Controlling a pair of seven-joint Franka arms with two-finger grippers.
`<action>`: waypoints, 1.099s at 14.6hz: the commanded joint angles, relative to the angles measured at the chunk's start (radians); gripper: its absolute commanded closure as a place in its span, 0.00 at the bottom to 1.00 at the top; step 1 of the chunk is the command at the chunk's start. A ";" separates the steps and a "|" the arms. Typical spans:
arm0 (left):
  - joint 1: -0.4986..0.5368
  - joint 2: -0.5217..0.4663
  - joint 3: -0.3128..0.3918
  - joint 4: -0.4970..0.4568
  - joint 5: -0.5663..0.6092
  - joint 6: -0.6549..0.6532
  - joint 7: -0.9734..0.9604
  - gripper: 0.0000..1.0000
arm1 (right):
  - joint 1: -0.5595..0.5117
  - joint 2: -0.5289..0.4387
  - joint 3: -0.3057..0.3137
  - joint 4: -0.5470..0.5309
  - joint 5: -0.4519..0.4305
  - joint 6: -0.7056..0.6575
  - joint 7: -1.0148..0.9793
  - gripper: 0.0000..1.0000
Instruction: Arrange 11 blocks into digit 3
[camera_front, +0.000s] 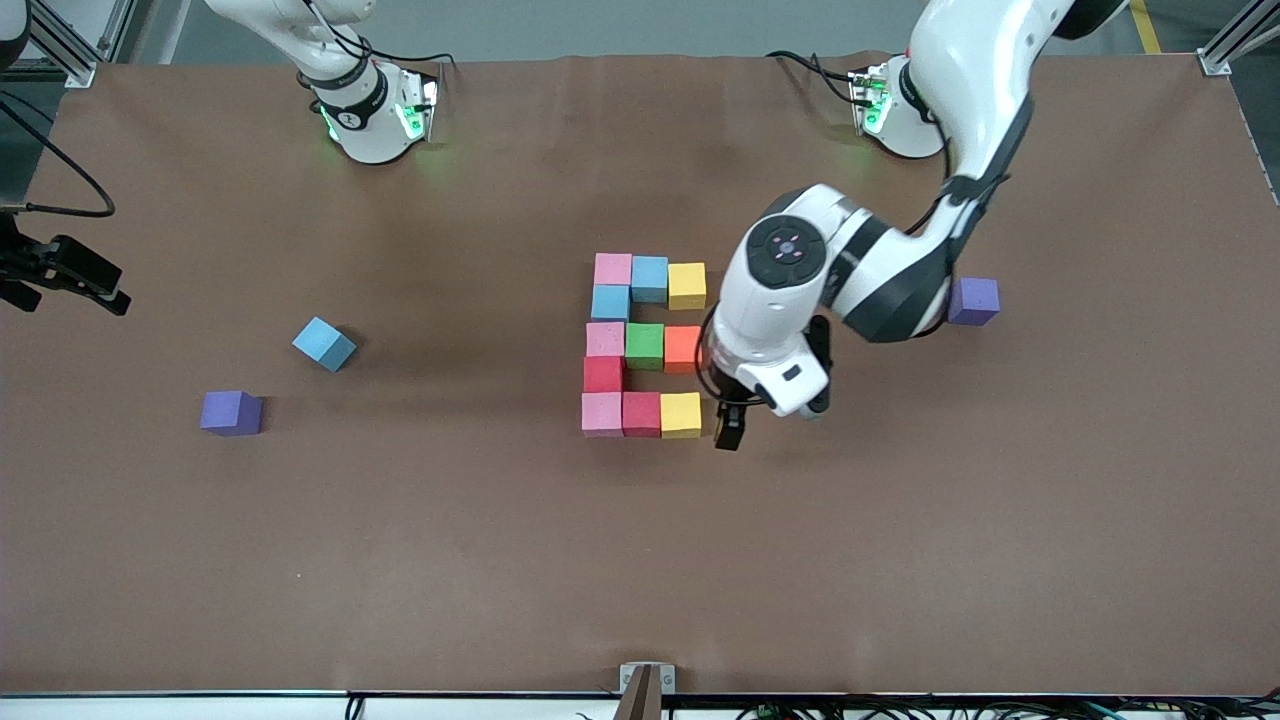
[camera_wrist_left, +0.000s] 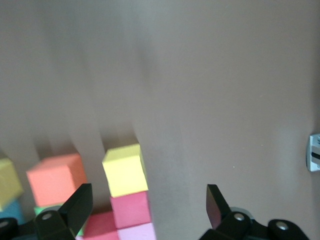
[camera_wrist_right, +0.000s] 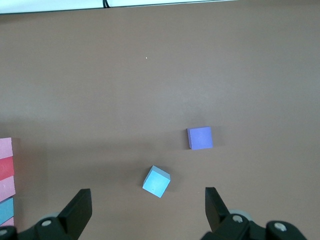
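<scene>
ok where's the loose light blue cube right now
The loose light blue cube sits alone toward the right arm's end of the table, just farther from the front camera than a purple cube.

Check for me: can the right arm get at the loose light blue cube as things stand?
Probably yes. The loose light blue cube lies alone on bare table toward the right arm's end, with the purple cube apart from it. The right gripper is open and empty.

Bare worktop (camera_front: 640, 560) runs along the front-camera edge; mid-worktop the digit 3 (camera_front: 643, 345) blocks passage, with the left gripper (camera_front: 733, 425) beside it.
</scene>
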 joint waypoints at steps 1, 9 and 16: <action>0.088 -0.108 -0.004 -0.025 -0.069 -0.098 0.266 0.00 | 0.008 -0.015 -0.003 -0.005 -0.013 -0.008 -0.001 0.00; 0.348 -0.292 0.011 -0.022 -0.075 -0.278 1.045 0.00 | 0.008 -0.015 -0.003 -0.005 -0.008 -0.011 -0.001 0.00; 0.530 -0.472 0.011 -0.025 -0.107 -0.548 1.697 0.00 | 0.009 -0.015 -0.003 -0.006 -0.016 -0.011 -0.004 0.00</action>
